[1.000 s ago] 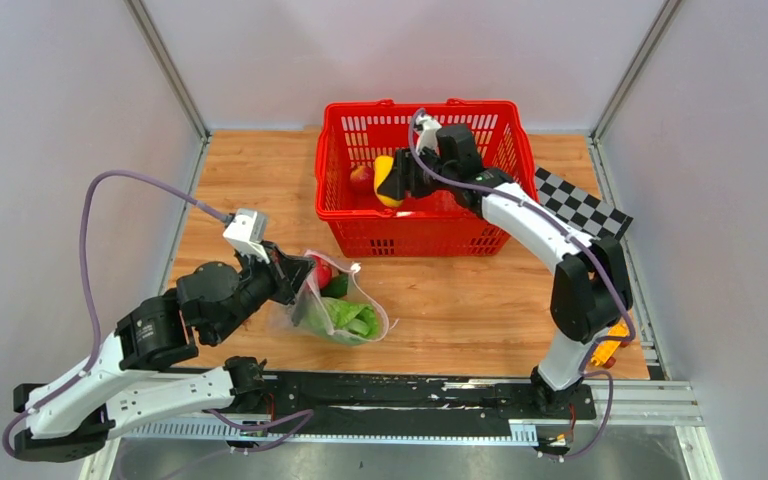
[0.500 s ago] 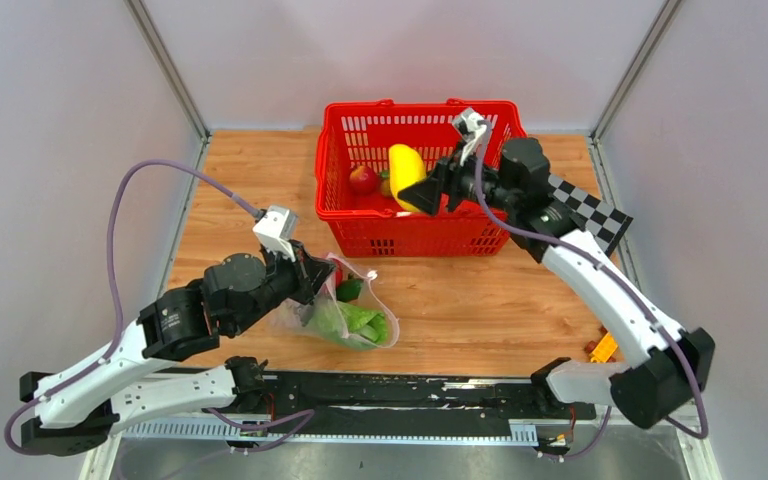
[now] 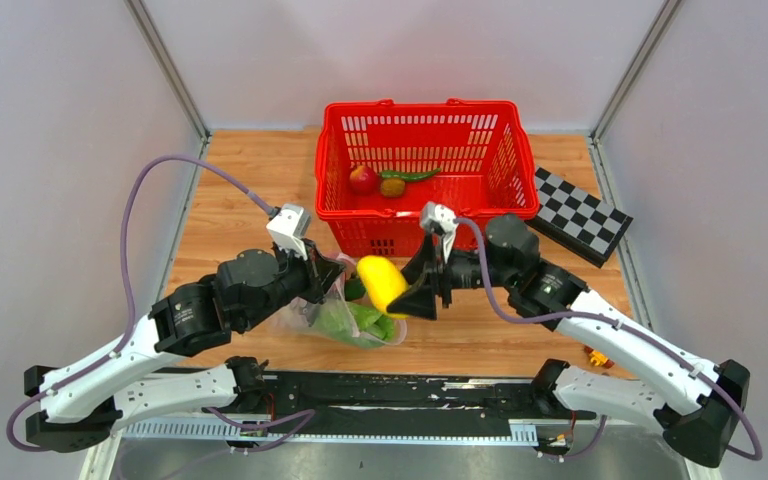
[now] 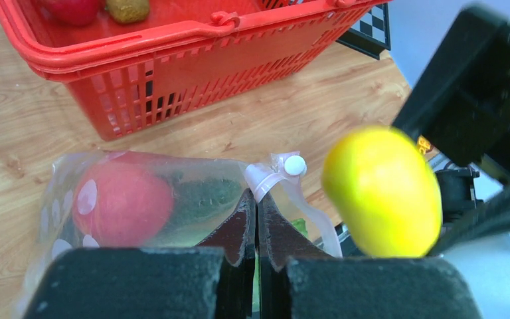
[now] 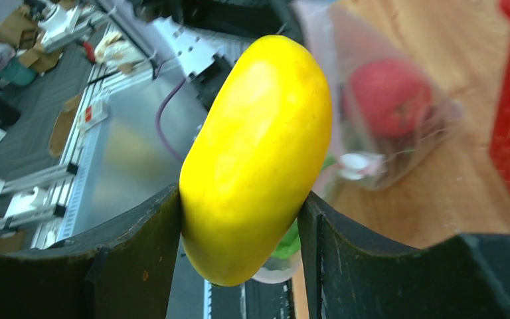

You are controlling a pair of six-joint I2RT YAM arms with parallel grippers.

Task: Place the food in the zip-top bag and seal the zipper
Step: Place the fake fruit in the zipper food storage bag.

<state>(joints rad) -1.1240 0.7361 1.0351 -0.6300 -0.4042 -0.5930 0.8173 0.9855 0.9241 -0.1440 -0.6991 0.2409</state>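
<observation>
**Top view.** You are carrying the mango (image 3: pixel 381 283) in the right gripper (image 3: pixel 401 297), jaws clamped on its sides, above the table (image 3: pixel 520 330) and just right of the bag (image 3: pixel 360 333). The bag is lying near the left arm with lettuce (image 3: pixel 346 318) inside. The left gripper (image 3: pixel 322 279) is pinching the bag's upper edge, with its jaws together on the plastic. A second apple (image 3: pixel 362 178) and a chili (image 3: pixel 410 175) are waiting in the basket (image 3: pixel 415 106) at the far side.

**Left wrist view.** Your fingertips are meeting on thin film right beside the zipper (image 4: pixel 263 179). A red apple (image 4: pixel 123 203) is showing through the bag wall. The mango is hanging to the right of the mouth, not touching it.

**Right wrist view.** The pads are bearing on the mango's narrow waist, and its long body is sticking out past the tips.

**Handling, as a judgement.**
- **Mango:** it is looking smooth, rigid and light. A rounded skin like that could slip out of a loose grip, so the waist is the sound place to hold it.
- **Bag:** it is looking soft, crinkly and slippery. The mouth is likely to sag shut unless you are lifting it by the rim near the zipper strip, which is the stiffest part.
</observation>
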